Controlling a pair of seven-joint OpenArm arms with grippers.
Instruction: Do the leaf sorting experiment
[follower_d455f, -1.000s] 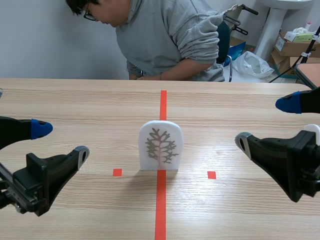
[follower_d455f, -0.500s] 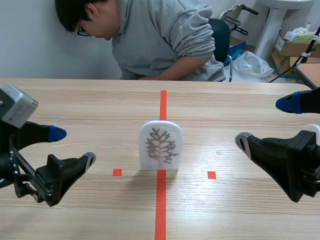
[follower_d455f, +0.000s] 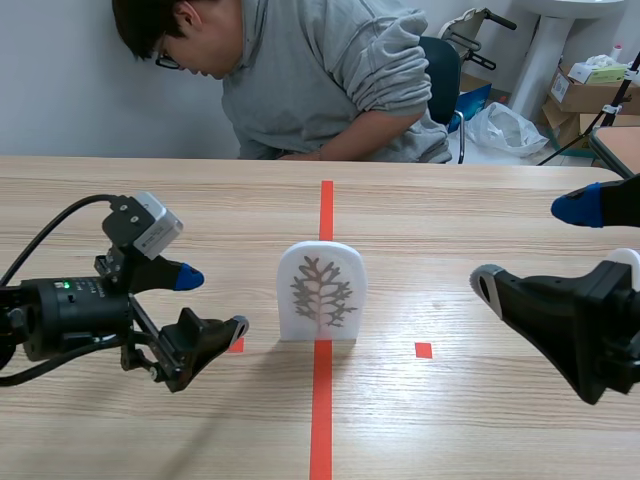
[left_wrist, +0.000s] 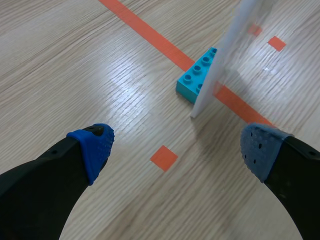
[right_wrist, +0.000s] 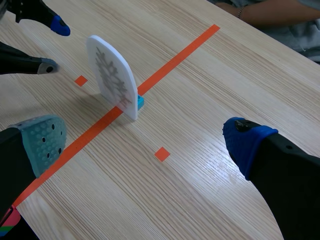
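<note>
The board (follower_d455f: 321, 291) is stood upright on the centre tape, propped by a brick (left_wrist: 197, 77). With the left gripper (follower_d455f: 214, 301) spread wide nearby, it could be toppled by a clipped edge.

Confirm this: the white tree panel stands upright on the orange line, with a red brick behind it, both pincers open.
Wrong colour: the brick behind the white tree panel is turquoise, not red, as the left wrist view shows. The rest holds.
</note>
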